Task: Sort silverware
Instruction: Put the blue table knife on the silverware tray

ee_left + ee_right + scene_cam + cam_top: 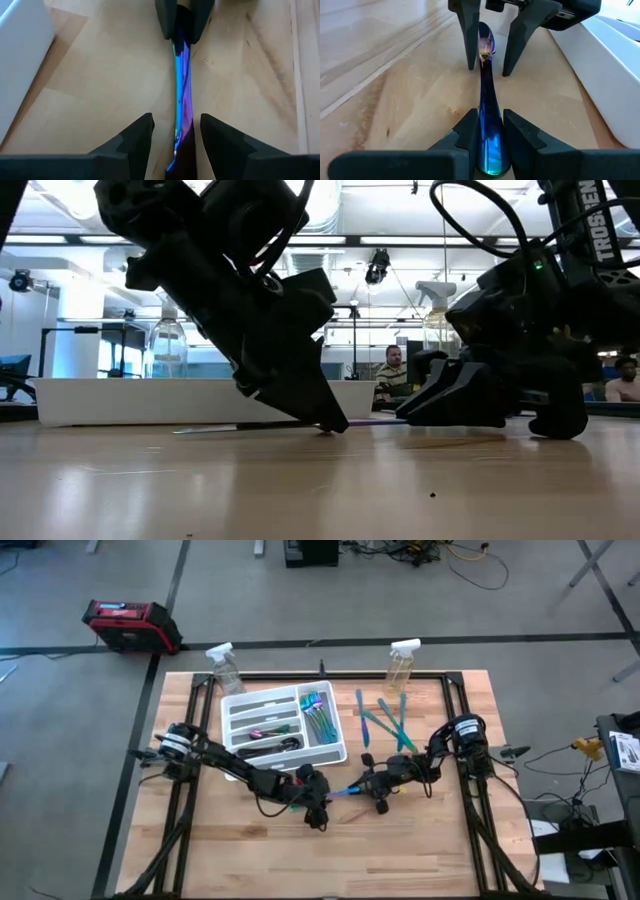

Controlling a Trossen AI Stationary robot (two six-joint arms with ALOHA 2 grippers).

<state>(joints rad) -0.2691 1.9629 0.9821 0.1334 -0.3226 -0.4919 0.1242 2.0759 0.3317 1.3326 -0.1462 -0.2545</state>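
An iridescent blue-purple spoon (485, 75) lies low over the table's middle, between my two grippers. My right gripper (487, 117) is shut on its handle end. My left gripper (176, 120) is open; its two fingers (468, 40) stand on either side of the spoon's bowl (486, 46) with a gap on each side. In the high view the left gripper (318, 802) and right gripper (366, 786) face each other. The white divided tray (240, 705) holds sorted silverware (315, 712). Loose teal silverware (385, 720) lies flat on the wood to the tray's right. My right gripper pinches the spoon's handle (488, 142) near its free end between its two fingers. The fingers come from the table's right, slanting slightly down, and lie along the handle. The spoon sticks out about level toward the left gripper; whether its bowl touches the table, I cannot tell.
Two clear spray bottles (224, 664) (402, 660) stand at the table's far edge. The tray's white wall (600, 70) is close beside both grippers. Bare wood (400, 850) lies toward the near edge. People sit in the room beyond the table (392, 370).
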